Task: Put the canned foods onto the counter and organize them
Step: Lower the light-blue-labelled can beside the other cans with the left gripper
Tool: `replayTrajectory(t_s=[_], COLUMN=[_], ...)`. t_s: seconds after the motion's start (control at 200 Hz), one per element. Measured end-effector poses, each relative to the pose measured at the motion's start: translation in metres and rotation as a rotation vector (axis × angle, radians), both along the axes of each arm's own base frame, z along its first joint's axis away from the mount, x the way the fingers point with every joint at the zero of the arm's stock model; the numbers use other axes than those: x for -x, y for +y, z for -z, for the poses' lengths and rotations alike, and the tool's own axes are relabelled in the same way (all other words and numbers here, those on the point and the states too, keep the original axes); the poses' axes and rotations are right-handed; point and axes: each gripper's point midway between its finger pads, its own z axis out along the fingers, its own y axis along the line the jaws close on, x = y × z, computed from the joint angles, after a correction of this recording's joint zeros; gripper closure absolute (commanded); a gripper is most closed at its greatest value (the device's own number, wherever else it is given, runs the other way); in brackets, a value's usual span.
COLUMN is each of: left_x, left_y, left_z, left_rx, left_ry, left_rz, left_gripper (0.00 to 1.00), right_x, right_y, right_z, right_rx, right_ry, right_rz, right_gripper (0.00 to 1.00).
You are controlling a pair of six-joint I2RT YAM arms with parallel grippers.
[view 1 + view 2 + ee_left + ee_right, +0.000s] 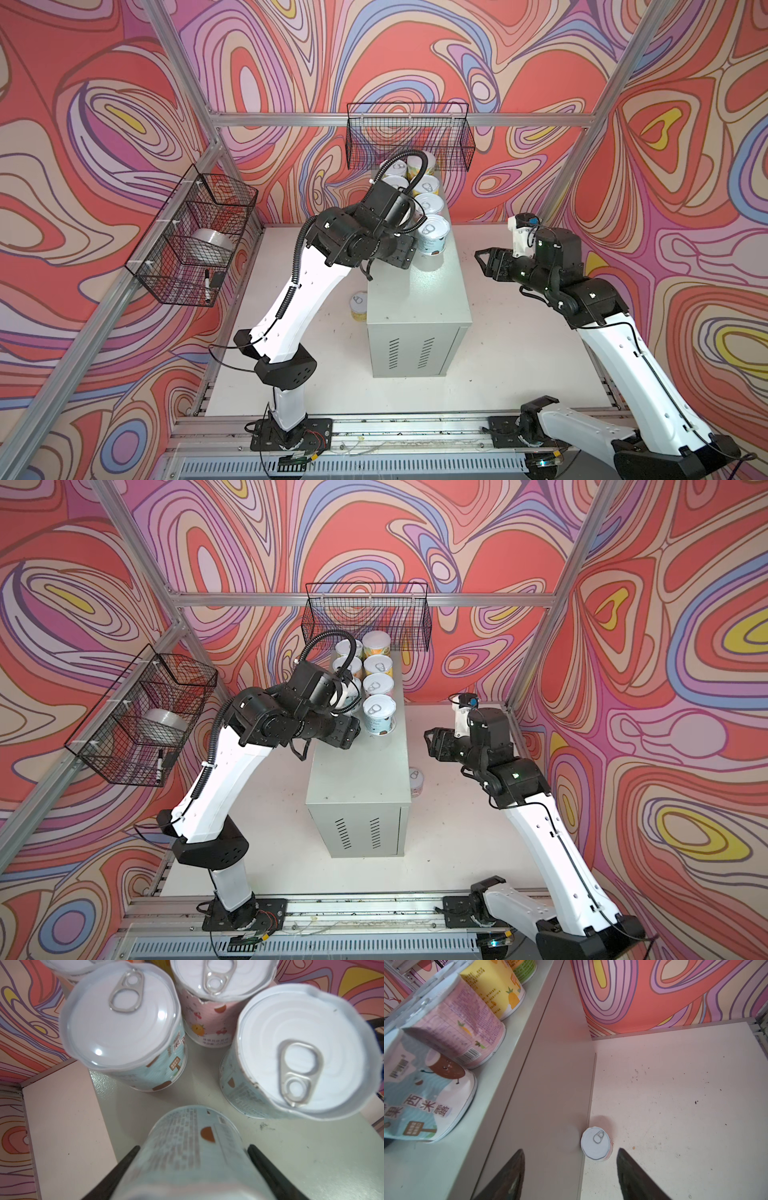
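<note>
Several canned foods stand in two rows at the back of the counter. In the left wrist view a pale blue can stands upright on the counter between the fingers of my left gripper. The jaws are open, with a slim gap showing at each tip. In both top views that can is hidden under the left wrist. My right gripper hangs open and empty to the right of the counter. Below it a pink can stands on the tabletop against the counter's side. A yellow can stands on the tabletop left of the counter.
A black wire basket hangs on the back wall just above the rear cans. Another wire basket on the left frame holds a silvery tape roll and a marker. The white tabletop surrounds the counter.
</note>
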Motion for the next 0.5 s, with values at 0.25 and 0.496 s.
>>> replayTrajectory(t_s=[0.25, 0.496], left_x=[-0.0042, 0.0049], left_y=[-0.0043, -0.0031], left_z=[-0.0063, -0.0064], left_rx=[0.019, 0.033], left_ry=[-0.029, -0.030], left_rz=[0.007, 0.045], left_gripper=[0.00, 0.01], right_x=[-0.0006, -0.0004], right_y=[0.0020, 0.0029], right_z=[0.0014, 0.0015], right_rx=[-0.003, -0.006], right_ry=[0.006, 0.008], right_rz=[-0.009, -0.013], right_gripper=[0.29, 0.29])
